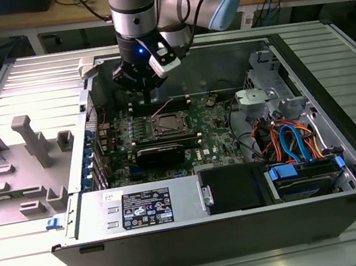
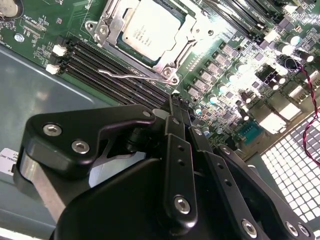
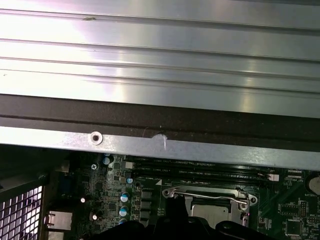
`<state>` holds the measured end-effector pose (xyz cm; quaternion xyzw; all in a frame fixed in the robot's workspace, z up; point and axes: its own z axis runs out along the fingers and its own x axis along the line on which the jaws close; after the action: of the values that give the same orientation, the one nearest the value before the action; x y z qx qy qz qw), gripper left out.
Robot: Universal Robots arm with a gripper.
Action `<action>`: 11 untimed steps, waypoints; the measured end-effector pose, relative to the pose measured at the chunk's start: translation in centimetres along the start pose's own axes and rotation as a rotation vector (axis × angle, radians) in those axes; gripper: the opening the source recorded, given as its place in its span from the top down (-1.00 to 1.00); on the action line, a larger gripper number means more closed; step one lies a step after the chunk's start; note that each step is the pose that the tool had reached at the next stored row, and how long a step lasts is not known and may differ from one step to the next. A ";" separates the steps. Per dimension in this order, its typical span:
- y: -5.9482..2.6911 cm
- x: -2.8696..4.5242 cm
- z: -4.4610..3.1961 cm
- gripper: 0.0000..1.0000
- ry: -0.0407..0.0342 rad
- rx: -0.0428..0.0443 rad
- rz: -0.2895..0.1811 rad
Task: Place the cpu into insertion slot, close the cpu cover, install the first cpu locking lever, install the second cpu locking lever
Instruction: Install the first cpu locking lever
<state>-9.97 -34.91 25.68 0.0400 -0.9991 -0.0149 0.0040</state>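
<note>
Green circuit board (image 2: 40, 30): cpu (image 2: 145, 30) flat, face-up, under lowered cpu cover (image 2: 107, 25)

The case (image 1: 249, 230) is open on top, leaving free room straight above the socket (image 1: 166, 124). The claw (image 1: 148, 99) hangs over the memory slots (image 1: 183, 103) just beyond it, near the case's far wall. A black card (image 1: 161, 153) stands just beside the socket's near edge. Cables (image 1: 288, 138) and a drive cage (image 1: 265, 101) crowd the exterior view's right; a power supply (image 1: 149, 206) lines the near side.
</note>
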 end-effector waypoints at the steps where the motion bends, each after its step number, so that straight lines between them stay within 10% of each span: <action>1: 0.00 0.00 0.00 0.79 0.0000 0.0000 0.000; 11: -0.07 -0.85 0.05 0.79 -0.0001 -0.0001 0.002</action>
<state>-9.12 -34.91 25.63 0.0390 -0.9991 -0.0149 0.0040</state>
